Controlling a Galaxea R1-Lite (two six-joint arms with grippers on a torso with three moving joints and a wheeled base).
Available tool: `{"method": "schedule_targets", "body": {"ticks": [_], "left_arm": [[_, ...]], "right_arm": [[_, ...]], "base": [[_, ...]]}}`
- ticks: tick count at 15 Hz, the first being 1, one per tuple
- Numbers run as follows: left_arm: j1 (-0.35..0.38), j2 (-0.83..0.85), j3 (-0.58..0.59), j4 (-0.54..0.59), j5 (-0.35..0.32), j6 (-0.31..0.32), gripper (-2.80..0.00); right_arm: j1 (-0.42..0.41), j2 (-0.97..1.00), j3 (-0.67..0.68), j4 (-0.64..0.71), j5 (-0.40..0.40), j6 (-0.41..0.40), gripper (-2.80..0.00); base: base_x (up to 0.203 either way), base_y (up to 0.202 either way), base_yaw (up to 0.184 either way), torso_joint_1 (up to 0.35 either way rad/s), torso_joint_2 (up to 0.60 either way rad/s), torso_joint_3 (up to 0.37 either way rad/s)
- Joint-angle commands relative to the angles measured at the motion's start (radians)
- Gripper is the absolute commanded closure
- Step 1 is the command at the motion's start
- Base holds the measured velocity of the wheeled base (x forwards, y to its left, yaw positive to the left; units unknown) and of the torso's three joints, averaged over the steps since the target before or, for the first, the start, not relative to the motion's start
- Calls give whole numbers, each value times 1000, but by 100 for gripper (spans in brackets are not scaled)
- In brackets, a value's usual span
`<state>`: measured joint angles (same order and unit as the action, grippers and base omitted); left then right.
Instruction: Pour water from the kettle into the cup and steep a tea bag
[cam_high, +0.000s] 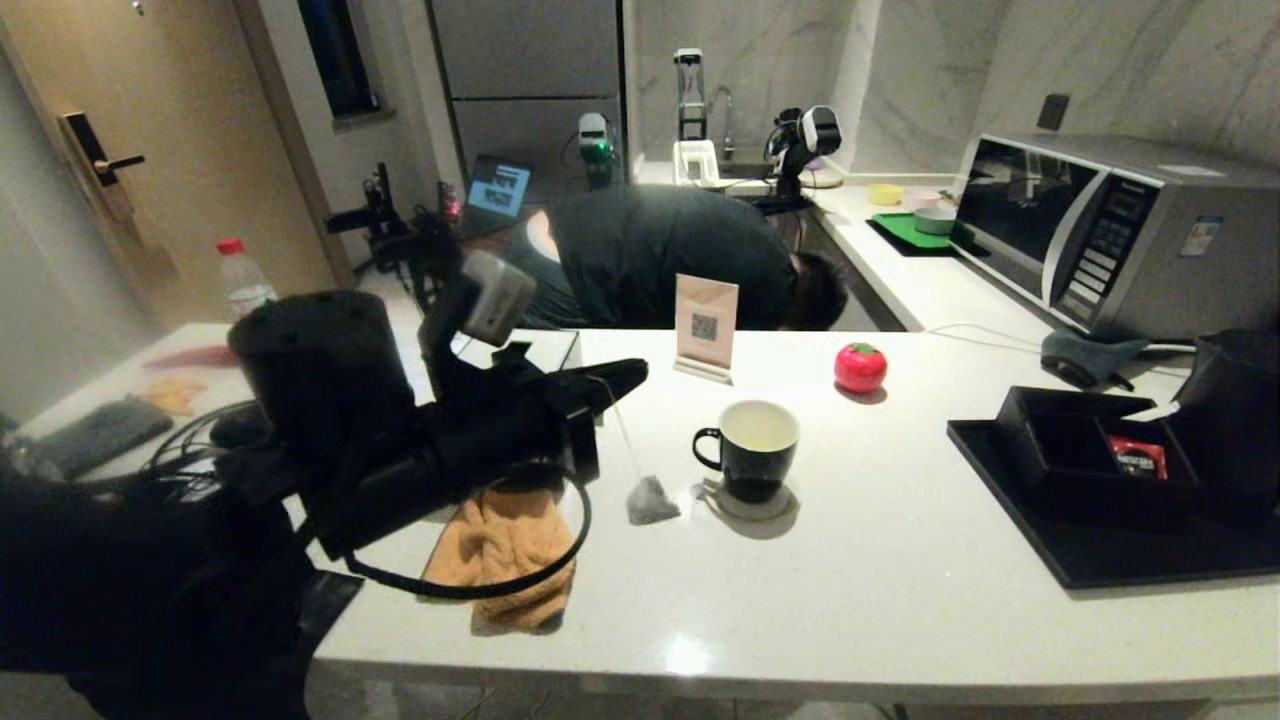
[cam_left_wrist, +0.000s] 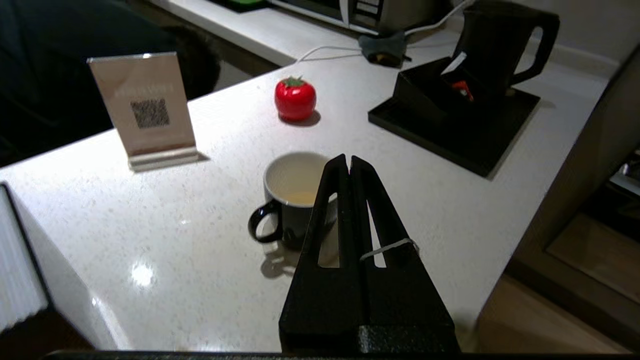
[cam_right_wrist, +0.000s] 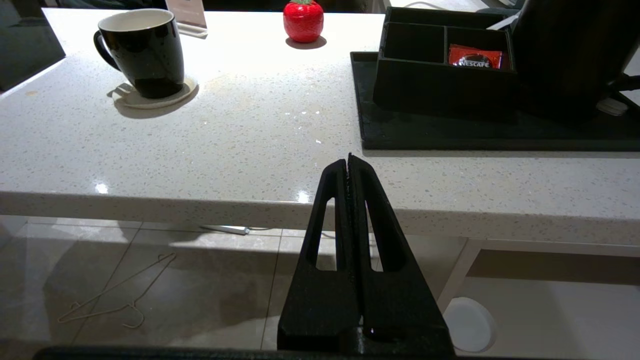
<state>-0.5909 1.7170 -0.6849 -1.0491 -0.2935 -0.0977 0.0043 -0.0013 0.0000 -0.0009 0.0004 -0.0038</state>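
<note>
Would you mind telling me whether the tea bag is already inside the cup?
No, the tea bag hangs by its string from the shut left gripper, beside the cup rather than in it.

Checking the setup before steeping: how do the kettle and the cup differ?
The kettle is much larger than the cup. The kettle stands on the black tray; the cup sits on a coaster. The kettle's handle is a big loop, the cup's a small ear. Both are black.

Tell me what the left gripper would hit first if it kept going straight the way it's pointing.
Hard to say, but probably not the cup: the shut left gripper points nearly level, well above its rim, so it would likely pass over.
</note>
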Motion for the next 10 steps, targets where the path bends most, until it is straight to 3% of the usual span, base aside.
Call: {"method": "schedule_targets", "body": {"ticks": [1,7,10], "left_arm": [[-1,30,-54,-2,2,-2,0],[-1,212,-333,29,15,27,0],[-15,301,-474,107,12,27,0]], "right_arm": [[0,1,0,-1,1,-1,0],[0,1,0,-1,1,-1,0],[0,1,0,-1,0,0,0]], "base": [[0,0,0,0,0,0],[0,0,0,0,0,0],[0,0,0,0,0,0]]}}
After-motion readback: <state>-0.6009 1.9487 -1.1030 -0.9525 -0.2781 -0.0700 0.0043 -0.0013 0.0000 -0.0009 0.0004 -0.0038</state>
